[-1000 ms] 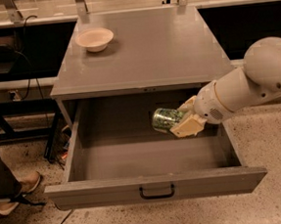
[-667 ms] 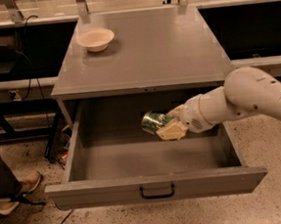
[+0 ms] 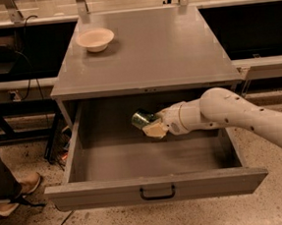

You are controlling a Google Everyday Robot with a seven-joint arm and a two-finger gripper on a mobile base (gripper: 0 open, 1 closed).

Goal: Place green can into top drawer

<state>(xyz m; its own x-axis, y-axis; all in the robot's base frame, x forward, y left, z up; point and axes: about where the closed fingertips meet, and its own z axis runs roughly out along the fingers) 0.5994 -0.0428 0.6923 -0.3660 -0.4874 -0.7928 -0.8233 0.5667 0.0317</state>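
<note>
While hovering inside the top drawer (image 3: 157, 189), the gripper (image 3: 151, 125) clamps the green can (image 3: 141, 119).

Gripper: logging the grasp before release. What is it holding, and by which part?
The gripper holds the green can on its side over the open top drawer, clamped near its right end; the left end juts free.
</note>
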